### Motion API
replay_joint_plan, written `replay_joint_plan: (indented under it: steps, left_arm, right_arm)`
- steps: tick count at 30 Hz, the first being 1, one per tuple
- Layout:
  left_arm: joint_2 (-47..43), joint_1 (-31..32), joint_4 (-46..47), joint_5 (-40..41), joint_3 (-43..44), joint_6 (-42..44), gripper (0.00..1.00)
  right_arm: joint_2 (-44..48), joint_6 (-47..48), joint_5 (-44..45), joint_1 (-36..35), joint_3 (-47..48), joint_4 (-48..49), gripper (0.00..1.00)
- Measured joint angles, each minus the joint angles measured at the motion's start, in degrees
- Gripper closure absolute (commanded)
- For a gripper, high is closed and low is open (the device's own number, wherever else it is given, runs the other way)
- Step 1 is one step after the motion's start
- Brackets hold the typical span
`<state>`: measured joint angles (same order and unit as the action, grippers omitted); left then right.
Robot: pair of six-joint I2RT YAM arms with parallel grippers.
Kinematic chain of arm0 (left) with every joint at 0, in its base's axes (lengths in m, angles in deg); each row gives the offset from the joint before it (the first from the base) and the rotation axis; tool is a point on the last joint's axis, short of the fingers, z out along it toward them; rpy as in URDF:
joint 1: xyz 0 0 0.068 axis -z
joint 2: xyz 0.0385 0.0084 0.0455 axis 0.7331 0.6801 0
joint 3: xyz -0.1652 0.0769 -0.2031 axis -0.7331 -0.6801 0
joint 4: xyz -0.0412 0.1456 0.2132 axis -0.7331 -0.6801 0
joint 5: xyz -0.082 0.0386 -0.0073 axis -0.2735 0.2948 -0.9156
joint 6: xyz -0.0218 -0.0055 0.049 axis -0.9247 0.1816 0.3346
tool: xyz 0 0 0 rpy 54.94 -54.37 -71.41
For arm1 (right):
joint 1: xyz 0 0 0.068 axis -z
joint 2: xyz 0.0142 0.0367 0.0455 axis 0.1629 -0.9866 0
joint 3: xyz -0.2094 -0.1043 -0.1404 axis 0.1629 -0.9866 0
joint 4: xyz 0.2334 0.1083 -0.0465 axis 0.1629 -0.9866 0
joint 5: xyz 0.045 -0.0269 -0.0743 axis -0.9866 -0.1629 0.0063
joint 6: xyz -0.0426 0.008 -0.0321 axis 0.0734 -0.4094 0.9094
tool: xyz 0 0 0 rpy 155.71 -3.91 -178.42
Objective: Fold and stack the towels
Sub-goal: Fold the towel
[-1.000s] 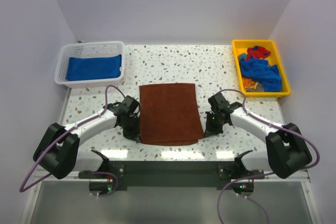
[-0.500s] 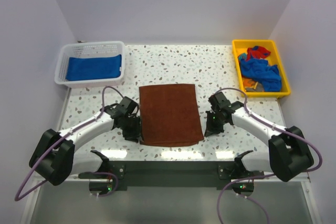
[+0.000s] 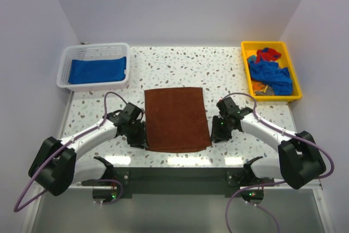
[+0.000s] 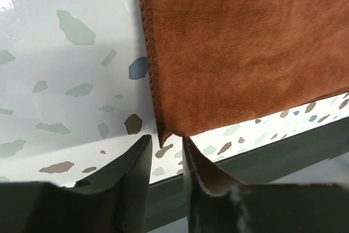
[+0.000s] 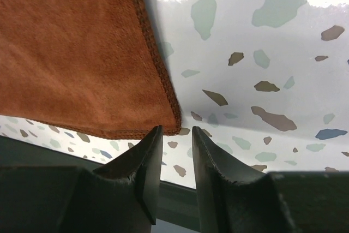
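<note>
Upper left: basket [image 3: 65, 61] holds one folded blue towel [image 3: 98, 71], judged done. Centre: left gripper [image 4: 166, 144], jaws slightly apart and empty, sits at the lower-left corner of the brown towel [image 3: 177, 118], which lies flat, unfolded. Right gripper [image 5: 177, 135] likewise at the lower-right corner. Upper right: tray [image 3: 245, 64] holds heaped towels [image 3: 270, 72], pending. No writing legible.

Bright even overhead light, white glare patches on the glossy table [image 5: 283, 80], soft shadows, near fingers [image 5: 150, 173] slightly blurred.

The rust-brown towel [image 4: 245, 53] lies flat on the speckled table [image 4: 71, 69], its corner right at the left gripper [image 4: 164, 144], whose fingers stand slightly parted (nothing visibly pinched).
</note>
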<state>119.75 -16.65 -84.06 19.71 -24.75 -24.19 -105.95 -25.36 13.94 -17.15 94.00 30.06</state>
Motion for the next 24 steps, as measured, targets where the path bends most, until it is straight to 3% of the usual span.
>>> replay_joint_plan:
  steps: [8, 15, 21, 22, 24]
  left_arm:
    - [0.37, 0.02, 1.66, -0.11, -1.53, -0.28, 0.85]
    - [0.37, 0.02, 2.64, -0.11, -1.77, -0.31, 0.94]
    - [0.37, 0.02, 2.82, -0.02, -2.62, -0.28, 0.98]
    - [0.37, 0.02, 2.82, 0.02, -2.67, -0.28, 0.98]
    - [0.37, 0.02, 2.82, 0.07, -2.69, -0.28, 1.0]
  right_arm:
    - [-0.94, -1.22, -1.14, -0.11, -2.47, 1.84, 0.64]
    - [-1.57, -2.05, -1.49, -0.76, -2.78, 3.23, 0.64]
    - [-2.56, -2.67, -2.12, -2.16, -2.73, 4.11, 0.78]
    - [-2.8, -2.75, -2.16, -2.36, -2.67, 4.13, 0.87]
    - [-3.26, -2.91, -2.1, -2.69, -2.6, 4.15, 0.96]
